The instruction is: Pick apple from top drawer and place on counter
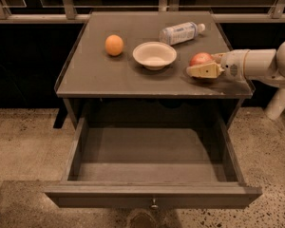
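Note:
The red apple (pixel 201 58) sits at the right side of the counter (pixel 104 75), near its front edge. My gripper (pixel 197 64) reaches in from the right and is open around the apple, with one pale finger (pixel 204 71) in front of it and the other behind. The apple looks to rest on the counter's surface. The top drawer (pixel 152 196) is pulled fully out below the counter. Its inside shows nothing in it. Its small metal knob (pixel 154 204) is at the middle of the front panel.
An orange round fruit (pixel 114 45), a white bowl (pixel 154 55) and a lying plastic bottle (pixel 180 33) are on the counter left of and behind the apple. A rail (pixel 38 18) runs behind. The speckled floor (pixel 23 146) surrounds the cabinet.

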Available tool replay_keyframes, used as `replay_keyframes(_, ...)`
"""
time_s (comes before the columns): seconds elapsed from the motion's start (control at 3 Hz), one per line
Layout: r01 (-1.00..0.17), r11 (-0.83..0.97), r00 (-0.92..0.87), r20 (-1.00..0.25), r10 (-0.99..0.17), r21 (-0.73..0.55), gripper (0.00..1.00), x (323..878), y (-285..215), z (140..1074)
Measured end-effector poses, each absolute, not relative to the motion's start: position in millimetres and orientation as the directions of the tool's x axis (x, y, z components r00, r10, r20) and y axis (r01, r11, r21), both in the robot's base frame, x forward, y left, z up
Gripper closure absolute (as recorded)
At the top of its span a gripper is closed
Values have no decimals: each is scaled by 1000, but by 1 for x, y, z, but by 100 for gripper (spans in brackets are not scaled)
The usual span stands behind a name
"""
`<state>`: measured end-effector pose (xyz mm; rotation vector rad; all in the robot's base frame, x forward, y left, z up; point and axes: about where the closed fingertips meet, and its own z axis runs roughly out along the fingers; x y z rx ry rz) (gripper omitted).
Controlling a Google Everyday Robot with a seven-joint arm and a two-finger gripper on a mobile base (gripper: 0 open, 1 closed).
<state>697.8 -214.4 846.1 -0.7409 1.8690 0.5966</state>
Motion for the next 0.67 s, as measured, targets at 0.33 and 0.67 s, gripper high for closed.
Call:
replay_keyframes(0.33, -719, 691, -315, -922, -227, 76, 0, 698, -214, 846)
replay_keyframes(0.67, -719, 691, -315, -922, -227, 76, 0, 698, -214, 846)
